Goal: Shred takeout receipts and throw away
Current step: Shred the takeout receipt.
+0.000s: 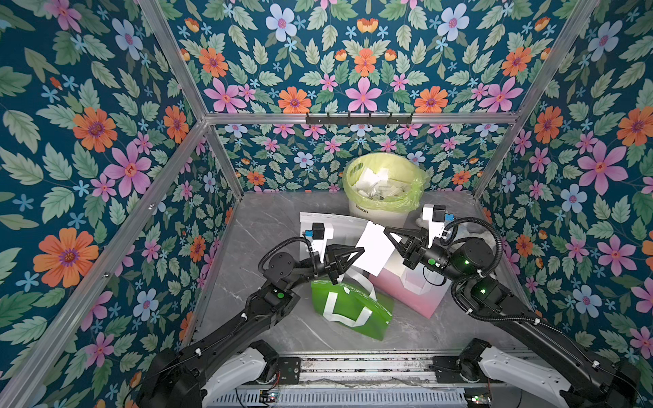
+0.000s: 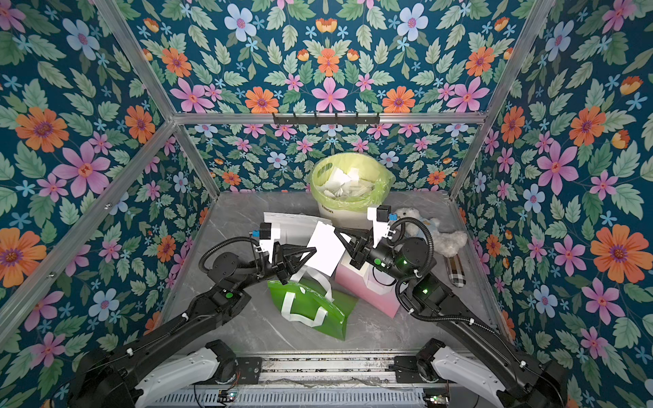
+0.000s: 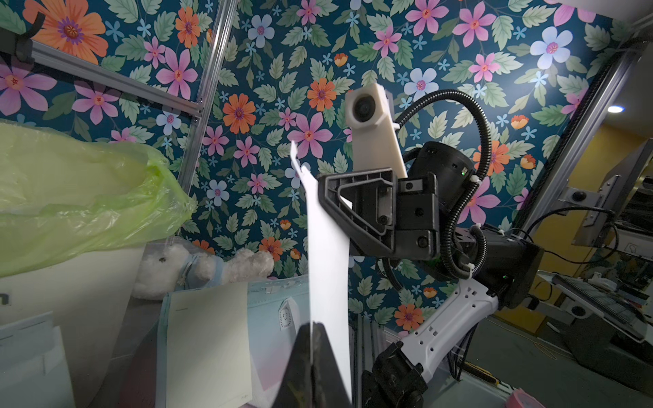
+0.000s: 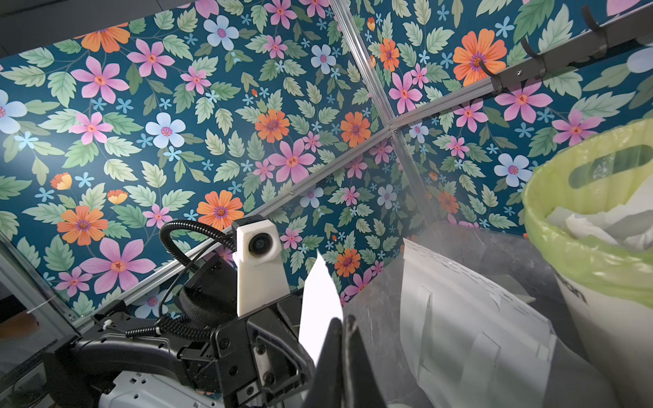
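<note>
Looking down in both top views: held one white receipt (image 1: 374, 249) aloft over the pink bag (image 1: 424, 303), pinched at opposite edges by the closed left end effector (image 1: 361, 250) and the closed right end effector (image 1: 386, 231). Left wrist view: showed the sheet in one piece. Right wrist view: showed paper scraps (image 4: 593, 226) inside the lined bin (image 4: 583, 254); tearing and dropping this sheet judged not yet done.

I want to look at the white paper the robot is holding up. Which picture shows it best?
Both top views show the receipt best: its broad flat face, pinched by the left gripper and right gripper. The left wrist view sees it nearly edge-on, a narrow strip; the right wrist view shows only a pointed part.
</note>
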Motion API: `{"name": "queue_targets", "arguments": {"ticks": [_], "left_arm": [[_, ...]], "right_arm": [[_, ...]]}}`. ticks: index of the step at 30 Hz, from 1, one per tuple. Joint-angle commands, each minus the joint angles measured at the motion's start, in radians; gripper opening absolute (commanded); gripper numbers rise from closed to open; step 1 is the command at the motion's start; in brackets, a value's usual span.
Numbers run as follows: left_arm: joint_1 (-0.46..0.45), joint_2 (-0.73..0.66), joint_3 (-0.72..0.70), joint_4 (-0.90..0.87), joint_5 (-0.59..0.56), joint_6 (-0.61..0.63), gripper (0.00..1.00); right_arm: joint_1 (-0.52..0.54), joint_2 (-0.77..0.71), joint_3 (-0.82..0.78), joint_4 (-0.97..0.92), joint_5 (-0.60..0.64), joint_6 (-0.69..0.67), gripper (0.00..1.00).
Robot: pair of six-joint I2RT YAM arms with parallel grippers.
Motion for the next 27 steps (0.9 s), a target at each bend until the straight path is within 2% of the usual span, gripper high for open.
{"name": "queue_targets", "arguments": {"ticks": [1,6,9,10,13,20,27], "left_arm": [[0.002,0.002,0.007,0.019,0.003,-0.001,0.0],[0.002,0.002,0.018,-0.025,0.017,0.039,0.0],[0.002,-0.021,0.047,-0.152,0.027,0.154,0.0],[0.001,-0.031,0.056,-0.2,0.037,0.207,0.0],[0.002,-0.053,0.08,-0.293,0.08,0.313,0.0],[0.001,-0.027,0.15,-0.407,0.209,0.4,0.0],[0.002,0.0,0.168,-0.394,0.228,0.394,0.0]], "right_arm": [[0.001,0.001,0.002,0.005,-0.011,-0.007,0.0],[0.001,-0.011,0.007,-0.056,-0.04,-0.066,0.01],[0.001,-0.04,0.028,-0.208,-0.083,-0.216,0.58],[0.001,-0.054,0.034,-0.255,-0.089,-0.261,0.7],[0.001,-0.095,0.046,-0.336,-0.122,-0.368,0.89],[0.001,-0.083,0.147,-0.443,-0.187,-0.489,0.95],[0.001,0.012,0.221,-0.431,-0.274,-0.465,0.93]]}}
